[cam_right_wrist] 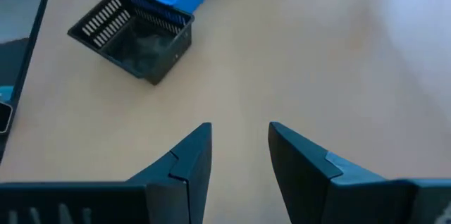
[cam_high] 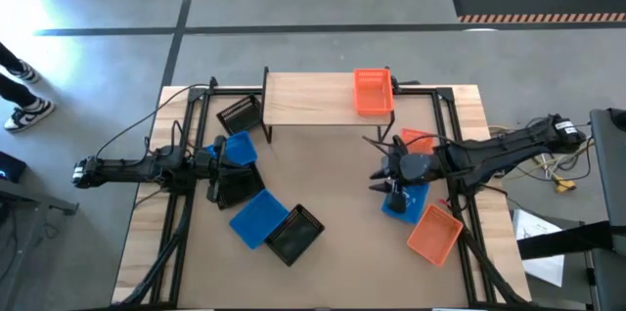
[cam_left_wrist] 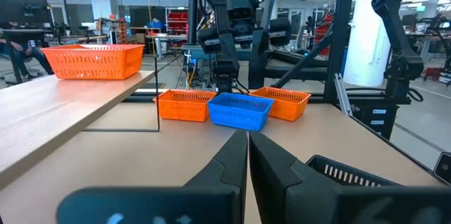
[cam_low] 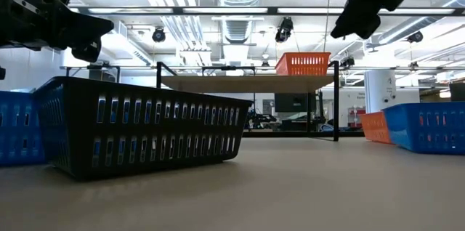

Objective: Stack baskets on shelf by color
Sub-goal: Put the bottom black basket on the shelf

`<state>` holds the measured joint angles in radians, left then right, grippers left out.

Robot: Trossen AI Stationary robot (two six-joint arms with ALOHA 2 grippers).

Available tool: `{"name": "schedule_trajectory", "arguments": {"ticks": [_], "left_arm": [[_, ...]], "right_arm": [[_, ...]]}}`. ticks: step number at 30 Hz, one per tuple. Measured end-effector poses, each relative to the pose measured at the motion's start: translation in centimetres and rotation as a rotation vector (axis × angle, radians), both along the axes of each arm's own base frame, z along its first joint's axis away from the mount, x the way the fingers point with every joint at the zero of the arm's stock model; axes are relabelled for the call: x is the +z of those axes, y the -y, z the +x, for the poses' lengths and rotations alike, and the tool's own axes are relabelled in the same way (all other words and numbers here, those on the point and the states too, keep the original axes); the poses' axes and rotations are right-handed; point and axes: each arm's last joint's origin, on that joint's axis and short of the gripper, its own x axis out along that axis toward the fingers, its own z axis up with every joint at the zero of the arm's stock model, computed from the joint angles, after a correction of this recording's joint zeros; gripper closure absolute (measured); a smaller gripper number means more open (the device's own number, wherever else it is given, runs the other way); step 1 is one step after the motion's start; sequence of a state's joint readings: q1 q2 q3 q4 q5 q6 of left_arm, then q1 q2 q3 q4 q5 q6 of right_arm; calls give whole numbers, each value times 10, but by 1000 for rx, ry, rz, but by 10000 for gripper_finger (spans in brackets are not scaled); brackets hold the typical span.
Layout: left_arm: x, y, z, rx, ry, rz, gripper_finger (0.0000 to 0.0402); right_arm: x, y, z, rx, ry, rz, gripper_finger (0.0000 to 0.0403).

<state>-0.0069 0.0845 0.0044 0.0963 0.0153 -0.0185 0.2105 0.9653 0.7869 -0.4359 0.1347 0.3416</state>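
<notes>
The shelf point(cam_high: 313, 101) stands at the table's far side and carries one orange basket point(cam_high: 372, 91) on its right end. My left gripper point(cam_left_wrist: 248, 155) is shut and holds nothing; it hovers among a blue basket point(cam_high: 238, 148) and a black basket point(cam_high: 230, 186) on the table's left. My right gripper point(cam_right_wrist: 239, 143) is open and empty, raised over bare table point(cam_high: 380, 176) just left of a blue basket point(cam_high: 406, 199). Two orange baskets point(cam_high: 419, 140) point(cam_high: 435, 235) lie on the table's right.
Another black basket point(cam_high: 240, 113) sits by the shelf's left legs. A blue basket point(cam_high: 256, 218) and a black basket point(cam_high: 295, 235) lie side by side near the table's middle front. Black frame bars run along both sides of the table. A person's shoes point(cam_high: 29, 111) show beyond the left edge.
</notes>
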Motion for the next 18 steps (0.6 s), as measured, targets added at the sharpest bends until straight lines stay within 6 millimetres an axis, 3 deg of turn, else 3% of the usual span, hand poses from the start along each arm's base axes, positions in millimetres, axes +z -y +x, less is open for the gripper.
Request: {"name": "schedule_trajectory", "arguments": {"ticks": [18], "left_arm": [[0,0,0,0,0,0,402]], "right_arm": [[-3,0,-2,-7,-24,7,270]]}}
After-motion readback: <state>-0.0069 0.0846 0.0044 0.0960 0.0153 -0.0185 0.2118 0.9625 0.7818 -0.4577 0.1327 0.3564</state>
